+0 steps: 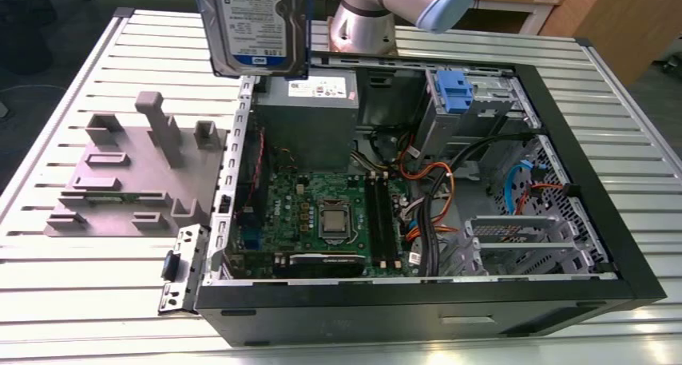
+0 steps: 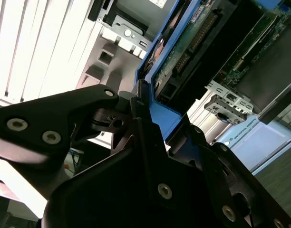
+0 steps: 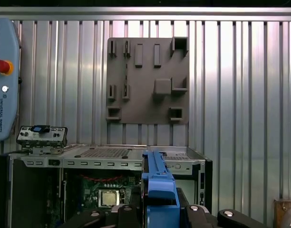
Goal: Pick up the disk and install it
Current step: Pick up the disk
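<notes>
Gripper (image 2: 157,121) jaws are seen closed on the disk (image 1: 252,25) – in the second wrist view a black finger (image 2: 129,111) is pressed against each side of its blue side rail (image 2: 160,114), and in the first wrist view the same rail (image 3: 157,183) is seen rising from between the jaws. In the exterior view the disk is held upright in the air, label side turned to the camera, at about eleven o'clock from the motherboard (image 1: 331,213) and just over the grey power supply box (image 1: 309,113); whether any part of it touches the box cannot be told. The open computer case (image 1: 596,221) is laid on its side on the slatted metal table (image 1: 64,301). A blue clip (image 1: 453,89) is stood in the drive cage at roughly one o'clock from the motherboard. A grey fixture plate (image 1: 117,185) – a thin green memory stick in one pair of its slots – is found at nine o'clock from the case, just beside it. The robot arm (image 1: 368,17) is seen at twelve o'clock, behind the case.
</notes>
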